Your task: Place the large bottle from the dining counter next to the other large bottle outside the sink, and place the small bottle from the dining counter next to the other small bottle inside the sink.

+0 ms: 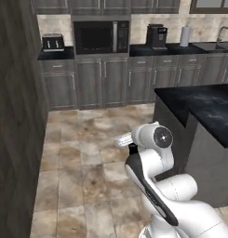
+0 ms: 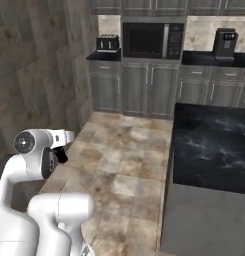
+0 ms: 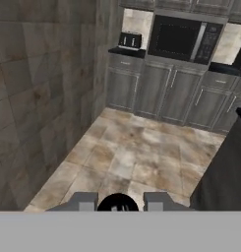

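Looking down my gripper [image 3: 118,203], fingers narrow around a round dark bottle top [image 3: 118,203], sink [image 1: 217,45] grey, faucet curved, far back right.

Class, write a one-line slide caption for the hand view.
Tool gripping a dark round object over the brown tiled floor, facing the black built-in microwave and grey cabinets.
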